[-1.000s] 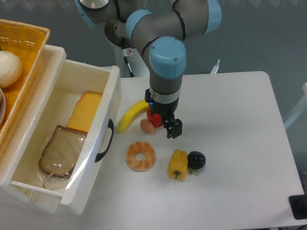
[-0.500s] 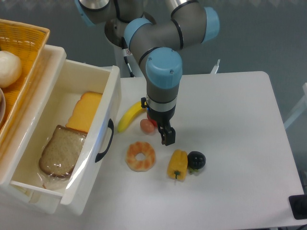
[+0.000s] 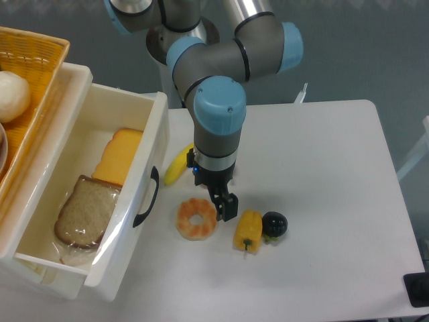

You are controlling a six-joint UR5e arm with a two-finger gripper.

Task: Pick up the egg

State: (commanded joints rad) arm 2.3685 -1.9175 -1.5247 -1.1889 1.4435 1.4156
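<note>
Although no readable writing or brand shows anywhere, the grey-and-blue robot arm (image 3: 218, 121) dominates, hanging above the white table (image 3: 322, 201). Its black two-finger gripper (image 3: 224, 204) sits between the yellow pepper (image 3: 175, 169) and orange ring-shaped doughnut (image 3: 197, 219). The small pinkish-tan egg is hidden beneath the arm, and the jaws stand wide open and hold nothing.

My grey tubular metal arm (image 3: 221, 57) carries rounded light-blue plastic joint caps (image 3: 219, 107). My small black two-finger gripper (image 3: 225, 206) sits below a silver wrist ring.
</note>
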